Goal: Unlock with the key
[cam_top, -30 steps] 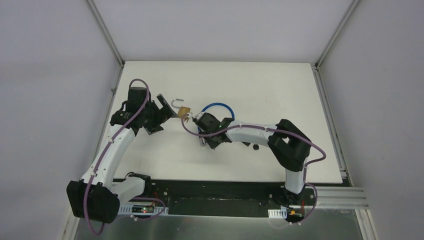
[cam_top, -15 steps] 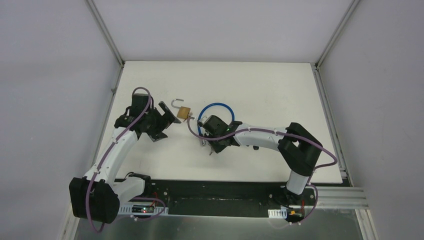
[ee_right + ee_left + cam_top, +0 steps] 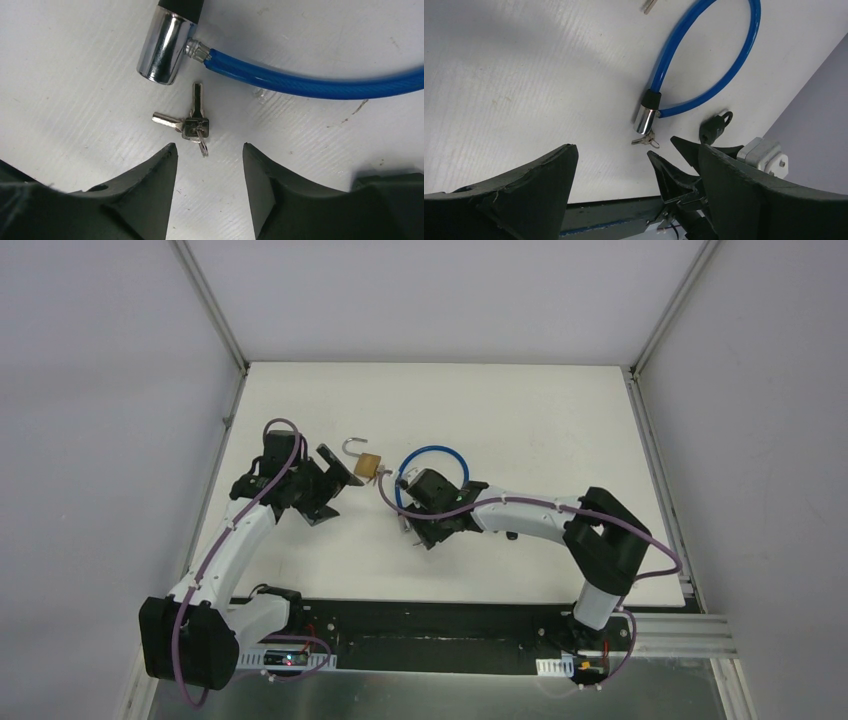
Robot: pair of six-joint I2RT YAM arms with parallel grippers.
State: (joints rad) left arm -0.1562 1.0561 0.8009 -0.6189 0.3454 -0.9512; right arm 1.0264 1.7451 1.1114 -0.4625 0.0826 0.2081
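Note:
A brass padlock lies on the white table with its shackle swung open. Two small silver keys on a ring lie flat beside the chrome end of a blue cable lock. My right gripper is open, its tips just short of the keys and touching nothing. In the top view the right gripper sits just in front of the cable loop. My left gripper stands wide open and empty, left of the padlock. The left wrist view shows the same keys beyond its fingers.
A small black lock lies by the right arm, also seen as a small black lock in the top view. White walls close in the table on three sides. The black base rail runs along the near edge.
My right gripper pulled back from the padlock toward the near edge and opened; the keys now lie free on the table. The left gripper drew slightly closer to the padlock.

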